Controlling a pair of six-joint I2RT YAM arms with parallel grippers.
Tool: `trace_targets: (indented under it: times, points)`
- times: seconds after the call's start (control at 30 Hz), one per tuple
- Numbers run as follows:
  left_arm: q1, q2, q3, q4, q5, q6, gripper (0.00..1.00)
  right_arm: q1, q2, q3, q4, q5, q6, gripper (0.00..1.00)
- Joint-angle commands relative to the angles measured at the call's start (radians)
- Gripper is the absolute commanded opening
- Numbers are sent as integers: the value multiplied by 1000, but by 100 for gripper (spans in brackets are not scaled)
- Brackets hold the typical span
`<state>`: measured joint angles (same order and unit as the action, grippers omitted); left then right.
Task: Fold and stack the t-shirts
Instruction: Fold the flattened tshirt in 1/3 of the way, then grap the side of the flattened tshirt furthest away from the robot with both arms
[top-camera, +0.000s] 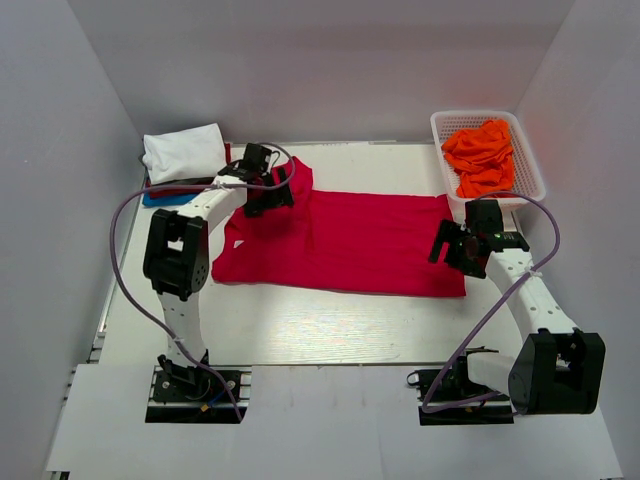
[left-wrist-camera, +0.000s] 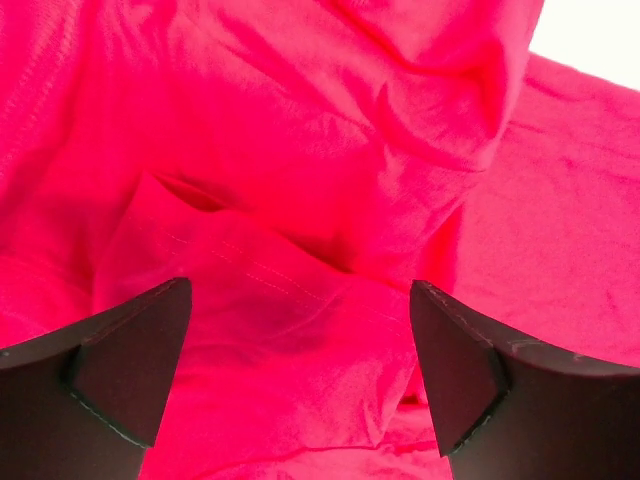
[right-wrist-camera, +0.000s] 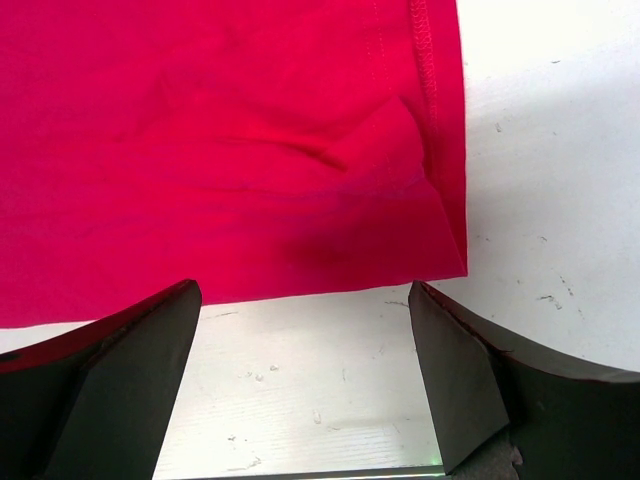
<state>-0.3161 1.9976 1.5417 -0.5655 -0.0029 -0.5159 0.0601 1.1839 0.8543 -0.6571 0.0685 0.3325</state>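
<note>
crimson t-shirt (top-camera: 350, 245) flat mid-worktop (top-camera: 300, 330), first fold in hand: left hand (top-camera: 270, 195) wide open, empty, over bunched sleeve at 10 o'clock; right hand (top-camera: 447, 243) wide open, empty, at 3 o'clock hem; next probably needs both edges pinched.

The crimson t-shirt (top-camera: 345, 243) lies across the middle of the table (top-camera: 300, 330), mostly flat with its hem toward the right edge. Its left end is bunched into folds, one sleeve poking toward the far edge. At the far left corner a folded white t-shirt (top-camera: 183, 152) tops a blue t-shirt (top-camera: 165, 199), and crumpled orange t-shirts (top-camera: 480, 155) fill a white basket (top-camera: 470, 114) at the far right corner.
</note>
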Motion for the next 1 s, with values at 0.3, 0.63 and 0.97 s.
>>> trace_targets:
  times: [0.3,0.63,0.97]
  points:
    - [8,-381,-282,30,-49,-80,100,6,-84,-61,112,-200,19,90]
    - [77,-413,-692,151,-91,-220,100,-5,143,-139,254,-199,51,90]
    - [124,-532,-937,-2,-14,-366,100,-6,154,-314,235,-156,123,90]
